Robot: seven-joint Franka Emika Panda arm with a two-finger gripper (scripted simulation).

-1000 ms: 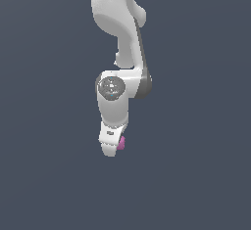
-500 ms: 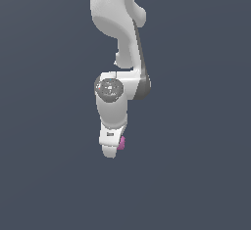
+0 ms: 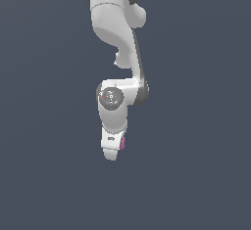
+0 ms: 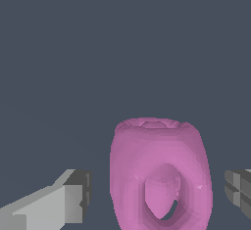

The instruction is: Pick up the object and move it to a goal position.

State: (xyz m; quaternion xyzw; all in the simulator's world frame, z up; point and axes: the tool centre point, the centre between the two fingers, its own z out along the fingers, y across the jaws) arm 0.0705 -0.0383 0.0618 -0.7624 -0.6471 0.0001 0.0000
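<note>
One second had barely shifted anything: the arm hung in much the same low pose, so the grasp looked not yet made. The gripper stood open around the object, a finger well clear on each side. In the exterior view, the pink sliver peeked out at two o'clock from the fingertips.
</note>
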